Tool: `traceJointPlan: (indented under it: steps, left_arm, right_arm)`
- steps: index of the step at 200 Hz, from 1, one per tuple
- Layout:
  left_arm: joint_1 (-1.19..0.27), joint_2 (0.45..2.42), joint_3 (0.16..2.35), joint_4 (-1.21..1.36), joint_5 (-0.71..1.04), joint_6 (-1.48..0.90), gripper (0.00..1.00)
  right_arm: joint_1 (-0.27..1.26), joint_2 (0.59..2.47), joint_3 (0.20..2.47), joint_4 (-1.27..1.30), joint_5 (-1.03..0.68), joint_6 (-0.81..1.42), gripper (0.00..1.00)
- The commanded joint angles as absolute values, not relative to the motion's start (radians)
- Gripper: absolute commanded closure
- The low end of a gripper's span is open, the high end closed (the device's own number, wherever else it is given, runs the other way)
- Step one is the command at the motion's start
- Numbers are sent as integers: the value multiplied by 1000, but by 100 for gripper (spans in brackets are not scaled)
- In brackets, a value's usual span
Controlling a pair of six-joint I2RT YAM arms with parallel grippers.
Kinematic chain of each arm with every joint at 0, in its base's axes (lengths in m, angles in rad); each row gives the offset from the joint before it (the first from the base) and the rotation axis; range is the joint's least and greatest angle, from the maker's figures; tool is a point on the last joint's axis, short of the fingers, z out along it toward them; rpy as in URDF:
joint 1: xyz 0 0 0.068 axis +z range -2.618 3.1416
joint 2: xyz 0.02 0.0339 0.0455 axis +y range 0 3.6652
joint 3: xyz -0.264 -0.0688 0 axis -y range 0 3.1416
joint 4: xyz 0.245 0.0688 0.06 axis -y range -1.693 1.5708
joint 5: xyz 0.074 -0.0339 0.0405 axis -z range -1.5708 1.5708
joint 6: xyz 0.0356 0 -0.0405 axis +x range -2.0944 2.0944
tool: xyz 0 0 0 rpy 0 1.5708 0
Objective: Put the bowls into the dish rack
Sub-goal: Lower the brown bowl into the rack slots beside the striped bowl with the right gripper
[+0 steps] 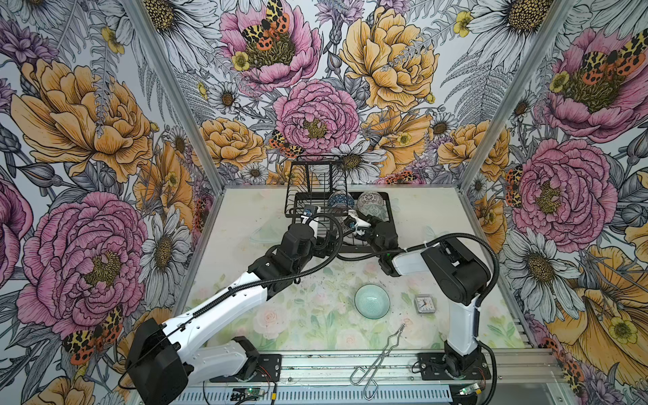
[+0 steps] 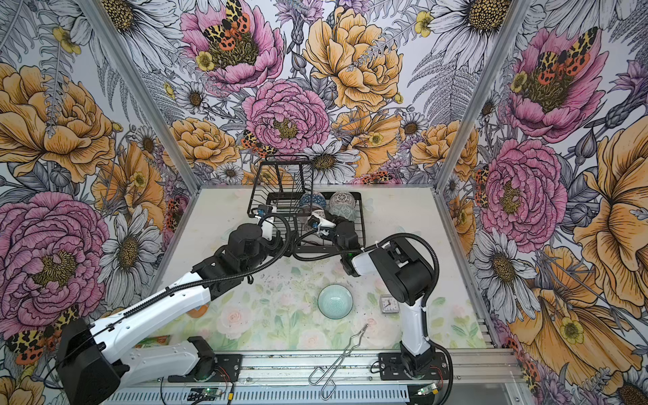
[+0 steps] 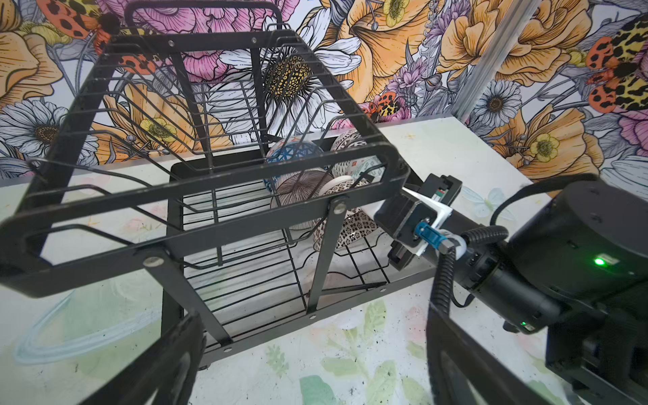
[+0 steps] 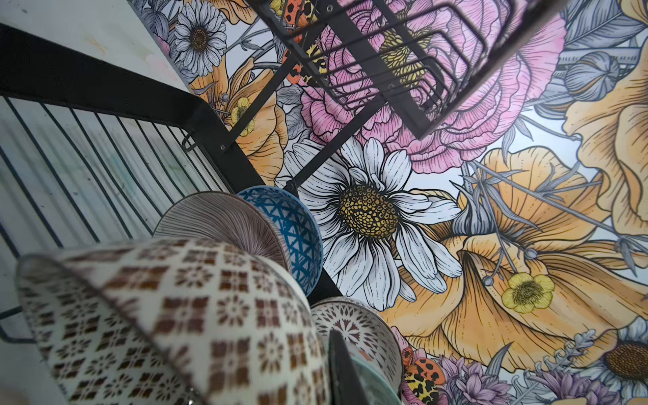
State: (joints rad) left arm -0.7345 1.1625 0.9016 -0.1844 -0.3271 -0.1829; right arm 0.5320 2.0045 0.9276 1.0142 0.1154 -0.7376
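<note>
Floral table (image 1: 438, 217): tongs (image 1: 387, 347), clock (image 1: 423, 304) near mint bowl (image 1: 372, 301).

Robot test booth, lab-like: flower-print wall panels (image 1: 87, 140) framed by aluminium posts (image 1: 177, 98); left arm (image 1: 224, 301), right arm (image 1: 463, 315) bolted onto metal rail (image 1: 315, 366); bare circuit board (image 1: 245, 392) exposed.

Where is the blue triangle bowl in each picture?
A top view: the round blue triangle-patterned ceramic bowl stands on edge at the back of the black wire dish rack.
A top view: the bowl, same place.
Left wrist: the bowl beyond the rack's upper shelf, behind the brown-striped ceramic bowl.
Right wrist: the bowl behind that striped bowl.
Shared landmark: the dish rack.
</note>
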Motion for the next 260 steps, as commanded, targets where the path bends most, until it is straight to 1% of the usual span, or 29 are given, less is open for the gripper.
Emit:
traceJointPlan:
  steps: [1,114,162,187,260]
  left_arm:
    - [-727,1137,889,-186,-313,-193,1]
    - [-723,1119,867,-192,-322,-198,1]
    - [-717,1120,862,-190,-321,-201,1]
    - [-713,1119,859,-191,-319,-202,1]
    - [-705,1116,852,-190,-313,-206,1]
  right_arm:
    - [541,2034,989,1104,104,-746,100]
    - [551,2163,1091,1086,75,-807,100]
    - [557,2188,1108,1055,65,-854,100]
    - [557,2170,1100,994,38,-862,100]
    - [555,2100,1112,743,39,-835,100]
